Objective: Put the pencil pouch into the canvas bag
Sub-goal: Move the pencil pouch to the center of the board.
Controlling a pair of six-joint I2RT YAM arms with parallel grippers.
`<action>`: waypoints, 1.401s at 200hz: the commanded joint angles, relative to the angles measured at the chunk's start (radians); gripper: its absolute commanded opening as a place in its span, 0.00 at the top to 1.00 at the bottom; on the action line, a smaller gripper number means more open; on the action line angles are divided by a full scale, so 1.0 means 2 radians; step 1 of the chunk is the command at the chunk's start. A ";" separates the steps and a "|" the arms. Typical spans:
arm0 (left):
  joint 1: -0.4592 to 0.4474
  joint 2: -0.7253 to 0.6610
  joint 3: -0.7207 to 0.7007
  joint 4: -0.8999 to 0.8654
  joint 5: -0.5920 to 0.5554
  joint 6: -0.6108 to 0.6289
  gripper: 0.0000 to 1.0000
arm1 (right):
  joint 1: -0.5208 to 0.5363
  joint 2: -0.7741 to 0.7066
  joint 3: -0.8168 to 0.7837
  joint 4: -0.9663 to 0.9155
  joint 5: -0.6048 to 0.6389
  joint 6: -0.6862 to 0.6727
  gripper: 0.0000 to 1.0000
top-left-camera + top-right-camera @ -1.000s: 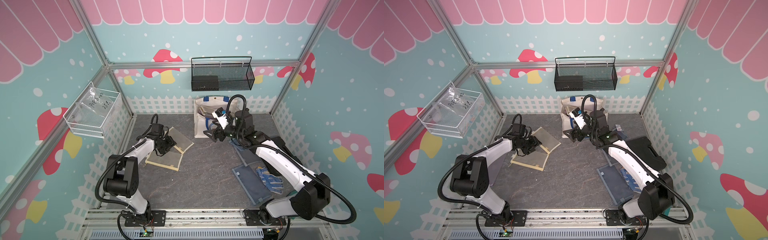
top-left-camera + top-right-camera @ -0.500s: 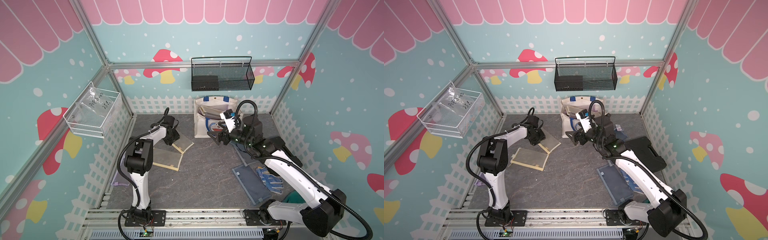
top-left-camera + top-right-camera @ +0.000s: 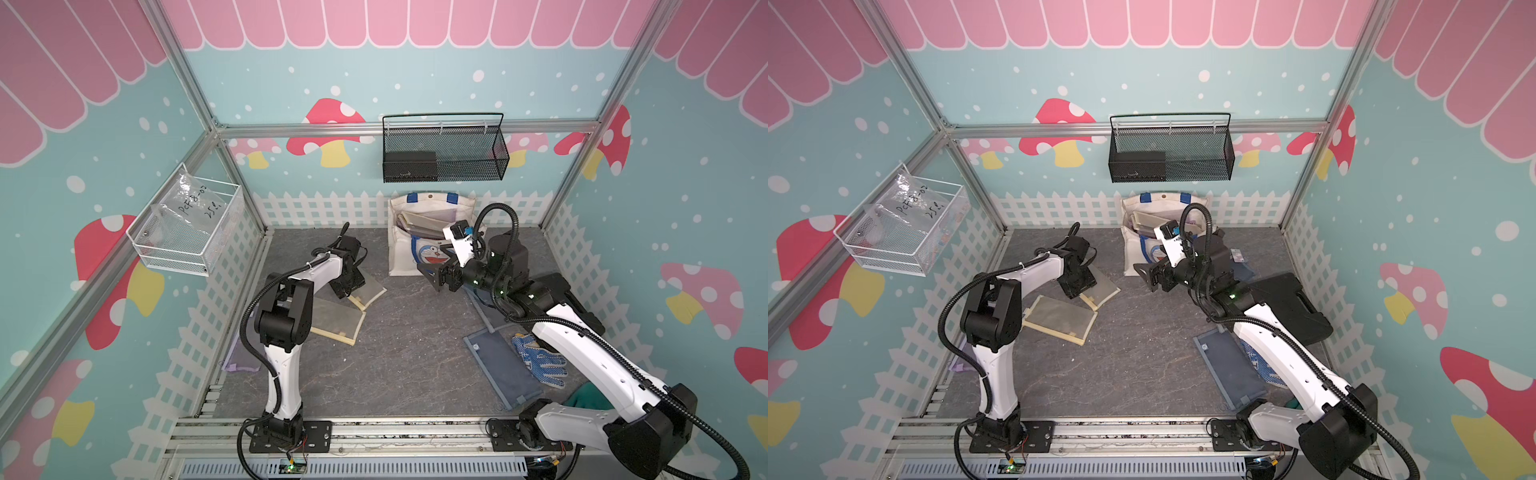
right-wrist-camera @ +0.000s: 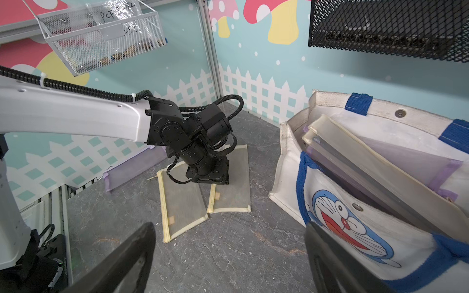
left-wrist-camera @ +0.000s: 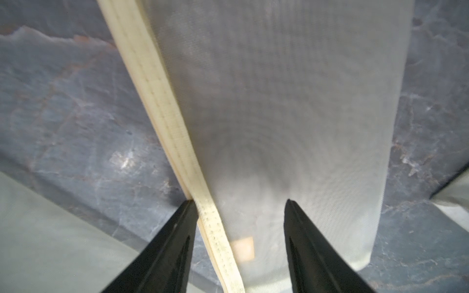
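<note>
- The left pincer hangs low over a mesh pencil pouch on the grey table, fingers apart astride its cream edge.
- The right pincer is spread wide, empty.
- The canvas bag stands at 12 o'clock, holding pouches.

black mesh basket, white wire basket, blue-dotted glove

The left hand pressed down on a mesh pencil pouch; the canvas bag stood near the open right hand.
</note>
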State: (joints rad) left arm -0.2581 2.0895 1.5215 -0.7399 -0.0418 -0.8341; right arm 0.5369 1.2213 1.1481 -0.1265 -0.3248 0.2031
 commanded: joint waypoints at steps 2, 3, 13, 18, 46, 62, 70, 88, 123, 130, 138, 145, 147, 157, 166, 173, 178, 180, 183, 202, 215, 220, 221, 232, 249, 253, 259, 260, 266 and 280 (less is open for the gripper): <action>-0.007 0.001 -0.023 -0.030 -0.007 -0.001 0.41 | 0.001 -0.014 -0.008 0.006 0.007 -0.004 0.07; -0.007 0.001 -0.023 -0.030 -0.006 0.000 0.42 | 0.001 -0.014 -0.008 0.006 0.008 -0.004 0.07; -0.008 0.005 -0.023 -0.030 0.013 0.008 0.43 | 0.001 -0.016 -0.011 0.006 0.009 -0.002 0.07; -0.008 0.007 -0.023 -0.030 0.022 0.010 0.43 | 0.001 -0.017 -0.013 0.006 0.011 -0.001 0.07; -0.028 0.005 -0.036 -0.025 0.041 0.011 0.45 | 0.000 -0.022 -0.019 0.006 0.018 0.008 0.06; -0.045 -0.004 -0.055 -0.014 0.053 0.005 0.46 | 0.000 -0.025 -0.023 0.000 0.021 0.019 0.06; -0.054 -0.010 -0.068 -0.007 0.059 0.002 0.46 | 0.001 -0.028 -0.030 -0.002 0.020 0.031 0.07; -0.087 -0.026 -0.098 0.007 0.069 -0.003 0.48 | 0.001 -0.036 -0.061 -0.002 0.007 0.057 0.07; -0.154 -0.056 -0.158 0.045 0.107 -0.027 0.49 | 0.000 -0.044 -0.144 -0.002 0.003 0.115 0.07; -0.164 -0.064 -0.169 0.059 0.121 -0.035 0.50 | 0.001 -0.041 -0.158 0.000 0.000 0.125 0.07; -0.174 -0.071 -0.179 0.072 0.135 -0.041 0.50 | 0.001 -0.035 -0.174 0.004 -0.002 0.134 0.07; -0.181 -0.077 -0.183 0.077 0.144 -0.042 0.50 | 0.000 -0.029 -0.185 0.009 -0.005 0.140 0.07; -0.184 -0.078 -0.184 0.077 0.145 -0.042 0.50 | 0.000 -0.027 -0.188 0.010 -0.006 0.142 0.07; -0.193 -0.086 -0.184 0.078 0.154 -0.039 0.50 | -0.002 -0.013 -0.198 0.015 -0.014 0.147 0.07; -0.201 -0.093 -0.187 0.078 0.160 -0.036 0.50 | -0.002 -0.001 -0.201 0.016 -0.018 0.149 0.08; -0.207 -0.100 -0.189 0.077 0.164 -0.034 0.50 | -0.002 0.008 -0.204 0.016 -0.019 0.150 0.08; -0.208 -0.107 -0.192 0.077 0.166 -0.033 0.50 | -0.002 0.013 -0.206 0.019 -0.018 0.151 0.08; -0.209 -0.110 -0.193 0.077 0.168 -0.034 0.50 | -0.002 0.015 -0.207 0.019 -0.018 0.151 0.08; -0.209 -0.115 -0.195 0.078 0.169 -0.033 0.50 | -0.002 0.018 -0.208 0.021 -0.018 0.153 0.08; -0.208 -0.147 -0.203 0.073 0.175 -0.029 0.50 | -0.005 0.035 -0.213 0.035 -0.024 0.158 0.08; -0.205 -0.168 -0.204 0.068 0.181 -0.024 0.50 | -0.008 0.049 -0.213 0.038 -0.028 0.162 0.08; -0.203 -0.176 -0.205 0.068 0.183 -0.022 0.50 | -0.010 0.055 -0.212 0.039 -0.028 0.163 0.08; -0.203 -0.177 -0.205 0.068 0.184 -0.022 0.50 | -0.010 0.056 -0.211 0.039 -0.029 0.164 0.08; -0.199 -0.188 -0.206 0.062 0.184 -0.015 0.48 | -0.019 0.068 -0.212 0.039 -0.032 0.169 0.07; -0.186 -0.196 -0.209 0.056 0.182 -0.006 0.46 | -0.038 0.085 -0.215 0.056 -0.053 0.179 0.07; -0.183 -0.196 -0.211 0.057 0.182 -0.004 0.45 | -0.043 0.088 -0.217 0.062 -0.057 0.182 0.07; -0.176 -0.198 -0.214 0.059 0.184 -0.002 0.45 | -0.048 0.094 -0.218 0.069 -0.063 0.183 0.07; -0.175 -0.198 -0.215 0.060 0.184 -0.002 0.45 | -0.049 0.095 -0.218 0.070 -0.064 0.184 0.07; -0.168 -0.199 -0.217 0.063 0.185 0.000 0.44 | -0.053 0.102 -0.217 0.075 -0.067 0.184 0.07; -0.156 -0.196 -0.220 0.071 0.188 0.008 0.42 | -0.059 0.122 -0.214 0.086 -0.082 0.185 0.05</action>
State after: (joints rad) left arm -0.6140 1.6993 1.1088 -0.6003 0.3199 -0.8558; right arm 0.4385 1.4147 0.7303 -0.0235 -0.4221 0.5442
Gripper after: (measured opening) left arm 0.565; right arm 0.938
